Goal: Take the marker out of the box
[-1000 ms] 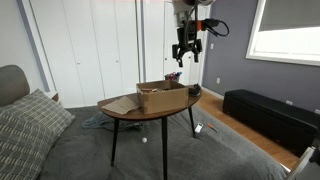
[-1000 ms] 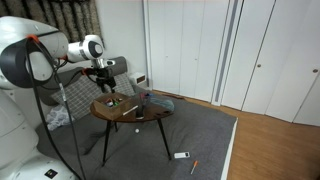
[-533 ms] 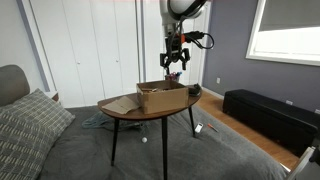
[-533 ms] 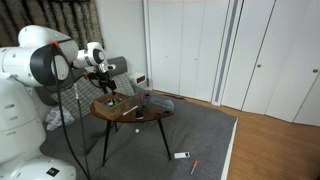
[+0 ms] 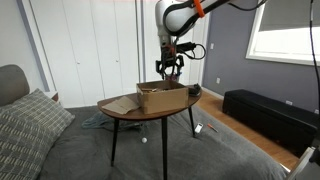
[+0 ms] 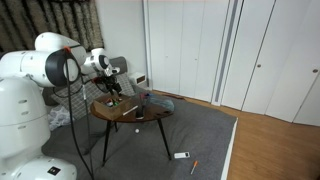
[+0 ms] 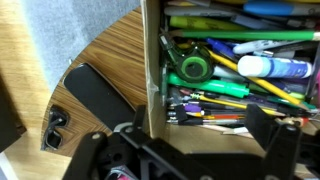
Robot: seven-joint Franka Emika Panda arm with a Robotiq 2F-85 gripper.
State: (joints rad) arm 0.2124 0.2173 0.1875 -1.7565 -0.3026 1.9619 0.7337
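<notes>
The brown cardboard box (image 5: 160,96) stands open on the round wooden table (image 5: 150,115). It also shows in the wrist view (image 7: 152,60), filled with several markers and pens. Among them are a green marker (image 7: 215,70) and a white marker with a blue label (image 7: 275,67). My gripper (image 5: 170,70) hangs just above the box's far side. In the wrist view the gripper (image 7: 195,135) is open and empty, its fingers spread over the box's near inner edge. In an exterior view the gripper (image 6: 112,88) sits low over the table (image 6: 135,112).
A flat black device (image 7: 95,95) lies on the table outside the box wall. A flat brown sheet (image 5: 120,104) lies beside the box. A dark bench (image 5: 265,112) and a couch cushion (image 5: 30,130) flank the table. Small items lie on the floor (image 6: 182,155).
The gripper has come down and sideways a little to just over the box. It stays open.
</notes>
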